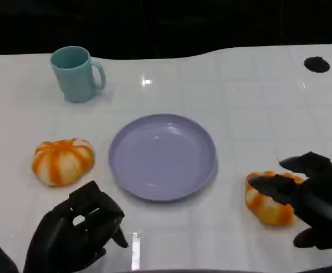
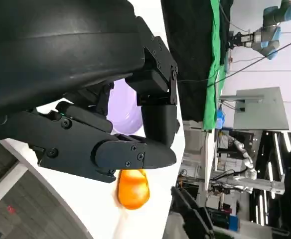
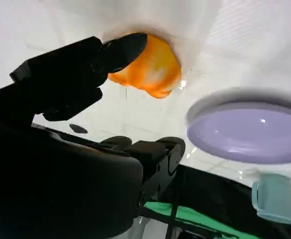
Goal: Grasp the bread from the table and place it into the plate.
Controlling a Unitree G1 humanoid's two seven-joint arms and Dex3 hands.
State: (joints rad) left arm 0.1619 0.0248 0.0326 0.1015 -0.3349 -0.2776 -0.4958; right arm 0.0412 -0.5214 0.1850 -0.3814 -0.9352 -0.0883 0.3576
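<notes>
Two orange-and-white striped breads lie on the white table. One bread (image 1: 62, 161) sits left of the lavender plate (image 1: 163, 153), the other bread (image 1: 265, 207) to its right. My right hand (image 1: 316, 199) reaches over the right bread with its fingers spread around it; one finger is above its top. In the right wrist view a fingertip (image 3: 128, 47) hovers above that bread (image 3: 153, 69), which rests on the table beside the plate (image 3: 250, 132). My left hand (image 1: 75, 230) hovers near the front edge, holding nothing, fingers loosely bent. The left wrist view shows this hand (image 2: 100, 124), the plate (image 2: 123, 107) and a bread (image 2: 133, 189).
A teal mug (image 1: 75, 74) stands at the back left, also seen as the mug (image 3: 275, 199) beyond the plate. A black round hole (image 1: 316, 64) marks the table's far right. The table's dark far edge runs along the top.
</notes>
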